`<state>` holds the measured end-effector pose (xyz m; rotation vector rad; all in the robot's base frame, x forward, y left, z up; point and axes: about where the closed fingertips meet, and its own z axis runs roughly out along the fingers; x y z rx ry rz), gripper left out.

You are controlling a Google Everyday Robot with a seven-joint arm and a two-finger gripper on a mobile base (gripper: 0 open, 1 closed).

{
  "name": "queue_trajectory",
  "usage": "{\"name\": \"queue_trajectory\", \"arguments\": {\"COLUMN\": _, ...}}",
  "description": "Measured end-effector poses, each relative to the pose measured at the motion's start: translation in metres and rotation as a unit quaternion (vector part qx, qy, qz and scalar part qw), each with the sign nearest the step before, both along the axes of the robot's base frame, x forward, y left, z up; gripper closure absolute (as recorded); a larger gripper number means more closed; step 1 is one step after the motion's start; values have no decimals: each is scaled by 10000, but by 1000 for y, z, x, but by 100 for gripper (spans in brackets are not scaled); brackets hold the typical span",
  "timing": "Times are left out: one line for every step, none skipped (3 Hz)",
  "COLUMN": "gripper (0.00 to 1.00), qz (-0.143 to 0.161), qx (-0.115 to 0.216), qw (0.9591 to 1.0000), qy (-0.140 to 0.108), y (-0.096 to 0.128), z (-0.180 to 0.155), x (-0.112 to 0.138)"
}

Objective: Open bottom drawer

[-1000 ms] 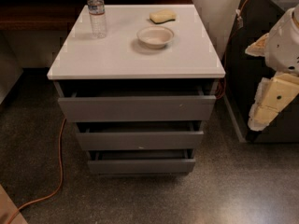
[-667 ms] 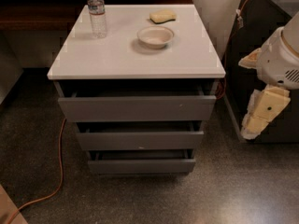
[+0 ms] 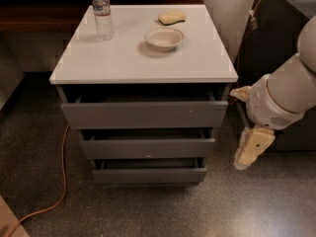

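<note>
The bottom drawer [image 3: 148, 175] is the narrowest, slimmest grey front of three in a white-topped cabinet [image 3: 118, 63]. It stands slightly pulled out, with a dark gap above its front. The mid drawer [image 3: 147, 148] and the wide top drawer [image 3: 144, 114] also stand slightly out. My gripper [image 3: 252, 149], cream-coloured, hangs from the white arm to the right of the cabinet. It is at about the height of the two lower drawers and apart from them.
On the cabinet top stand a water bottle [image 3: 101, 11], a white bowl [image 3: 164, 38] and a yellow sponge [image 3: 172, 17]. An orange cable [image 3: 62, 181] runs over the speckled floor at the left. A dark unit [image 3: 276, 43] stands at the right behind my arm.
My arm and gripper have moved down and to the left, closer to the cabinet's right side. The drawers have not moved.
</note>
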<state>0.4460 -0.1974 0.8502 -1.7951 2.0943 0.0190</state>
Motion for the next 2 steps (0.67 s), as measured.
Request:
{"name": "queue_trajectory", "arguments": {"gripper": 0, "qz": 229, "qx": -107, "qw": 9997, "qy": -51, "y": 13, "z": -42, "x": 1}}
{"name": "queue_trajectory", "arguments": {"gripper": 0, "qz": 389, "qx": -39, "qw": 9990, "qy": -227, "y": 25, "z": -92, "x": 5}}
